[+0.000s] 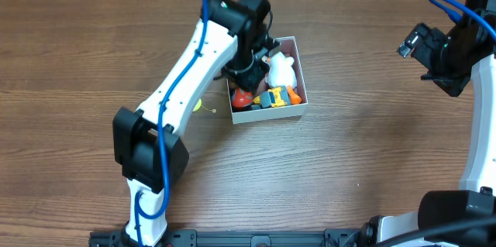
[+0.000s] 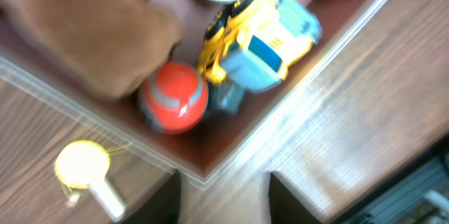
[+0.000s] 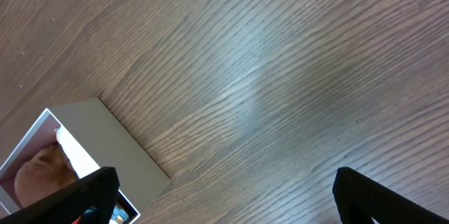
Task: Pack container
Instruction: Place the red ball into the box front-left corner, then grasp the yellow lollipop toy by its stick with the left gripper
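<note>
The container (image 1: pixel 268 113) is a white-walled box near the table's middle. It holds a white plush (image 1: pixel 280 67), a red ball (image 1: pixel 242 99) and a yellow and blue toy truck (image 1: pixel 276 97). My left gripper (image 1: pixel 249 70) hangs over the box's left side. In the left wrist view its fingers (image 2: pixel 224 203) are open and empty above the box's corner (image 2: pixel 208 176), with the red ball (image 2: pixel 173 97), the truck (image 2: pixel 261 36) and a brown plush (image 2: pixel 91 27) inside. My right gripper (image 1: pixel 422 49) is open and empty, far right of the box (image 3: pixel 105 140).
A small yellow thing with a white handle (image 1: pixel 208 106) lies on the table just left of the box, outside it; it also shows in the left wrist view (image 2: pixel 85 168). The table is bare wood around the right gripper (image 3: pixel 235 196).
</note>
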`<state>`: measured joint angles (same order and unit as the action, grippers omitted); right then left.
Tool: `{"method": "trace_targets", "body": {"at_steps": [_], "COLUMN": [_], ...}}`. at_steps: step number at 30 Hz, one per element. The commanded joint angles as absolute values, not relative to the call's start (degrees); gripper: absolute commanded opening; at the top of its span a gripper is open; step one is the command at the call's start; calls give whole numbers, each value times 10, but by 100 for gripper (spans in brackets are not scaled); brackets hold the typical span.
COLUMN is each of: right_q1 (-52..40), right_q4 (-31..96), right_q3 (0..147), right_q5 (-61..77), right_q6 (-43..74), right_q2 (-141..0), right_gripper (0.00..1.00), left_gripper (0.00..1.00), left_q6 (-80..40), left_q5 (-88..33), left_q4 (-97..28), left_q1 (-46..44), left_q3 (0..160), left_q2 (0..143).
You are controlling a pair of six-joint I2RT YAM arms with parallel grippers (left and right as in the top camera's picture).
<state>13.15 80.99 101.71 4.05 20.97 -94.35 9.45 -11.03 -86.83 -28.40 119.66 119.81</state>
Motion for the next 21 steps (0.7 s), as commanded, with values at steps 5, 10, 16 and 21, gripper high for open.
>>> {"method": "trace_targets", "body": {"at_steps": [5,10,16,21], "right_q1": [132,132,132,132], "right_q4": [805,804,798,798], "right_q3": [1020,1020,1020,1020], "right_q5": [36,36,36,36], "right_q6": [211,211,211,211], "right_q2": [-943,-943,-943,-943], "right_gripper": [100,100,100,100], "left_gripper": [75,71,56,56], "left_q6": [38,-9,5,1], "left_q5": [19,-46,-46,-65], "left_q4": [-968,-947,-934,-968], "left_q1": [-239,-130,-85,-83], "left_q3": [1346,1254,1169,1145], "left_q2": [1147,1147,1146,1069]}}
